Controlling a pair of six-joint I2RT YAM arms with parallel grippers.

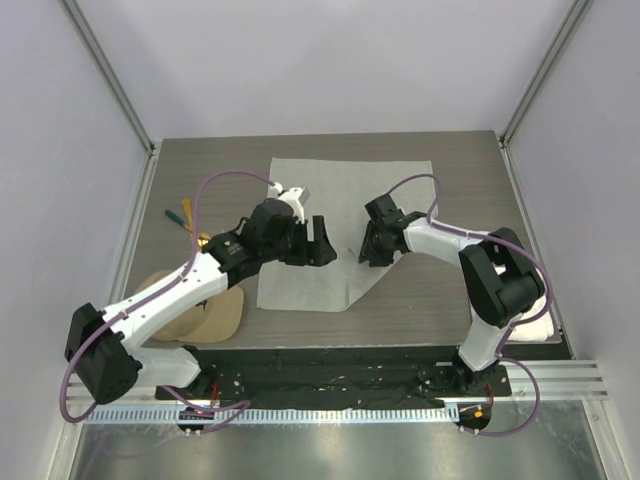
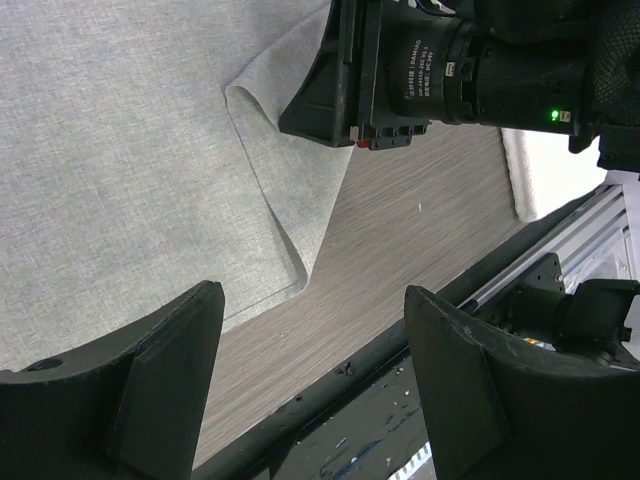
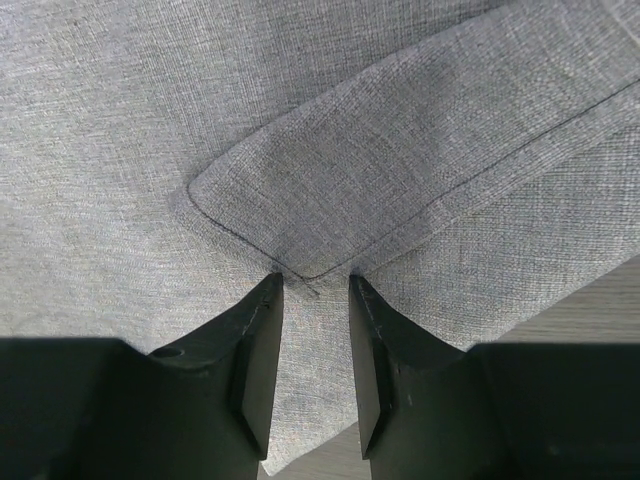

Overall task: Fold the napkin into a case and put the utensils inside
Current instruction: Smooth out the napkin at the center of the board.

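So, from the left: the slender utensils (image 1: 187,217) (dark teal handle, orange-yellow handle, a bit of shiny gold) lie at the left edge of the dark wood-grain worktop (image 1: 430,300), well apart from the cloth, with a floppy tan fabric cap (image 1: 205,315) nearer the bases. The left arm (image 1: 160,295) reaches over the near-left part of the thin light grey square cloth napkin (image 1: 345,190), which lies flat mid-worktop. Its jaws are spread wide with nothing in them. The right arm (image 1: 440,238) is down at the napkin's near-right corner, which is turned over onto the cloth as a stitched-edge flap (image 3: 400,160). Its jaws stand a narrow gap apart, tips right at the flap's corner, and I don't see any cloth pinched between them. A thick white towel (image 1: 545,328) sits at the far right edge. No case yet, so I'd call this early folding. My worry is that with cloth this thin, closing there could grab the layer underneath too and drag the whole napkin, or miss the hem so the flap flops back. The two arms are also close enough to bump. The right wrist view shows tips and hem up close, which the overhead hides under the arm. The left wrist view shows the flap (image 2: 285,190) looping up off the cloth. Only the overhead shows the utensils and cap.
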